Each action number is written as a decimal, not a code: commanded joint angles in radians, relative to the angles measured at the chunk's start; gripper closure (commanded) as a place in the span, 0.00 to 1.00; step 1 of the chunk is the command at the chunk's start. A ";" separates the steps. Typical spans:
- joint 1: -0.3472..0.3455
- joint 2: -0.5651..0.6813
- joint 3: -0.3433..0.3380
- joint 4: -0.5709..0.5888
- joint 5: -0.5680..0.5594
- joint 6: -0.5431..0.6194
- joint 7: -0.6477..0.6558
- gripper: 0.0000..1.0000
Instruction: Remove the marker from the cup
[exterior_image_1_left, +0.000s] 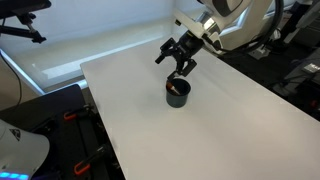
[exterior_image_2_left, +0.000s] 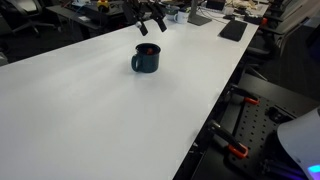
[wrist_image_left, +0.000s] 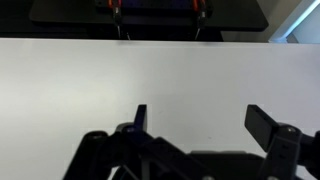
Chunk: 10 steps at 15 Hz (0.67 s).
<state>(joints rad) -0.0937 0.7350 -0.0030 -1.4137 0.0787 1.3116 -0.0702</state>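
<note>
**A:** What do both exterior views show?
**B:** My gripper (exterior_image_1_left: 178, 62) (exterior_image_2_left: 150, 20) hangs above the cup (exterior_image_1_left: 178, 97) (exterior_image_2_left: 146, 62), fingers wide apart, holding nothing. The marker (exterior_image_1_left: 176, 87) (exterior_image_2_left: 143, 49) stands inside it, below my fingertips.
**A:** The wrist view?
**B:** Only bare table (wrist_image_left: 160, 70) between my fingers (wrist_image_left: 141, 118). I judge this is the reach. Next I lower and pinch the marker.

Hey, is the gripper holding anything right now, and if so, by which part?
Nothing is held. The gripper is open, its jaws empty, close to the cup; the marker sits inside the cup.
</note>
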 joint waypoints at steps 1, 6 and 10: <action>0.018 0.060 -0.005 0.083 0.001 -0.046 0.029 0.00; 0.016 0.080 -0.002 0.078 0.001 -0.023 0.006 0.00; 0.016 0.106 -0.002 0.106 0.001 -0.035 0.012 0.00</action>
<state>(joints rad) -0.0787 0.8395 -0.0029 -1.3106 0.0787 1.2792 -0.0572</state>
